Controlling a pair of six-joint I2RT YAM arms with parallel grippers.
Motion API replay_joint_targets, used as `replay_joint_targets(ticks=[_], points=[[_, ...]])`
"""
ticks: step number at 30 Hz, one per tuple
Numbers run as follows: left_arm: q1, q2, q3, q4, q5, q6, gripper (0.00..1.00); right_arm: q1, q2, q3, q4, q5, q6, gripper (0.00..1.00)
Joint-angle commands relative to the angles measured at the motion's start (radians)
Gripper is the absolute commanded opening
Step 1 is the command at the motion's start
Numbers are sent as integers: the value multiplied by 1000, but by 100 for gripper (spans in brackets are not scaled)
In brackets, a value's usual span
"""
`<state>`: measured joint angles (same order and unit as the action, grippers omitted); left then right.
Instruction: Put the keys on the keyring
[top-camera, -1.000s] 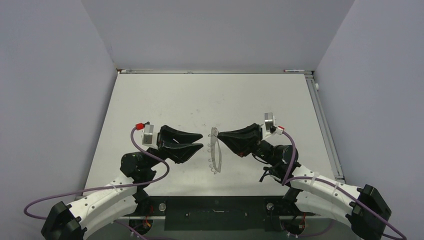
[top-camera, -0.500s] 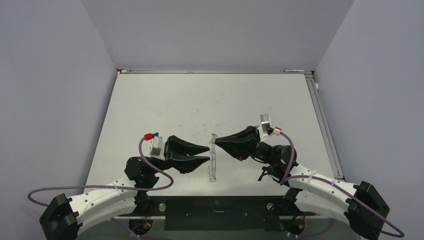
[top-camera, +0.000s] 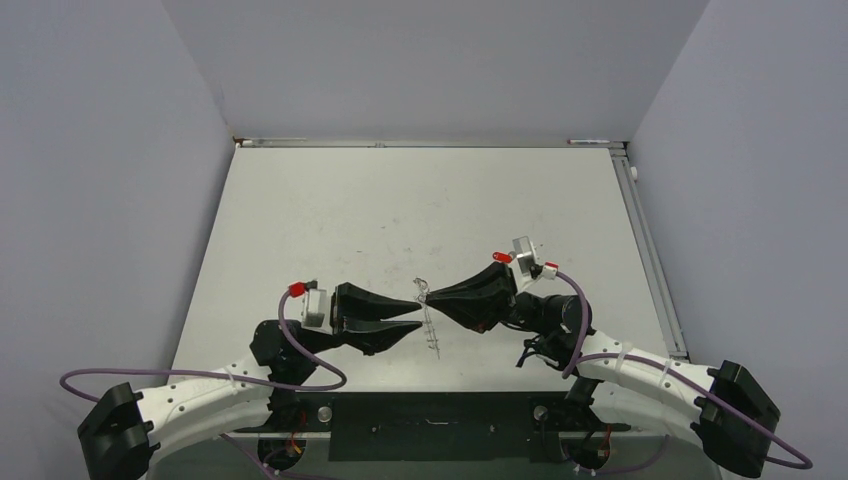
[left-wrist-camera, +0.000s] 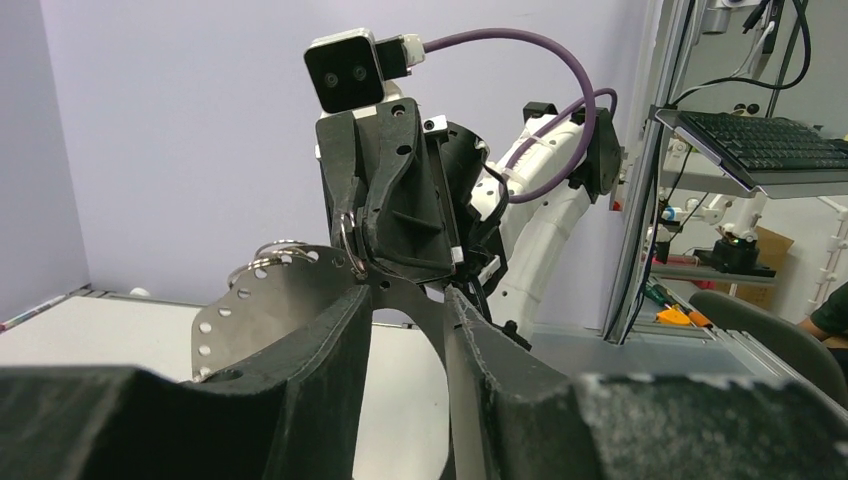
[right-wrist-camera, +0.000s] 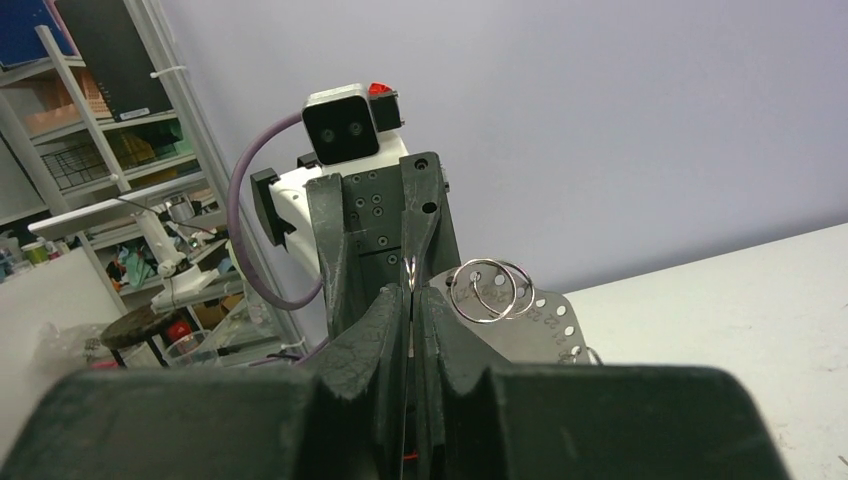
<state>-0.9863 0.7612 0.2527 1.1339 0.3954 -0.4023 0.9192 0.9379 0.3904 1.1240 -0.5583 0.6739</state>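
The keyring (top-camera: 431, 328) is a thin silvery hoop, seen edge-on at the table's near middle. In the wrist views it is a flat metal band with numbered holes (right-wrist-camera: 535, 322) (left-wrist-camera: 265, 312) and small split rings (right-wrist-camera: 482, 291) on its rim. My right gripper (top-camera: 424, 296) is shut on a small split ring at the hoop's upper rim, and the ring's metal edge shows between its fingers (right-wrist-camera: 409, 290). My left gripper (top-camera: 418, 313) is open, and its fingertips (left-wrist-camera: 352, 300) reach the hoop's band from the other side. No red-headed key shows clearly.
The white table (top-camera: 420, 200) stretches away behind the arms, with grey walls on three sides. Purple cables with red plugs (top-camera: 296, 290) (top-camera: 503, 257) loop off both wrists. A black rail (top-camera: 430, 412) runs along the near edge.
Both grippers have come down and nearer the front edge. The left gripper has moved right up to the hoop. The hoop has turned more edge-on and looks shorter.
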Motion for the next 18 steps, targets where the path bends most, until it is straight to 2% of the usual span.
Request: replay_joint_targets(ticks=[1,8,18], points=[[-14,-14,3,44,-37,42,28,15,-27,4,73,-20,-14,5],[-23,-26,3,44,-50,51,21,30,-24,8,57,-20,-34,5],[-36,-21,2,42,-66,65,17,41,-13,10,54,-20,-47,5]])
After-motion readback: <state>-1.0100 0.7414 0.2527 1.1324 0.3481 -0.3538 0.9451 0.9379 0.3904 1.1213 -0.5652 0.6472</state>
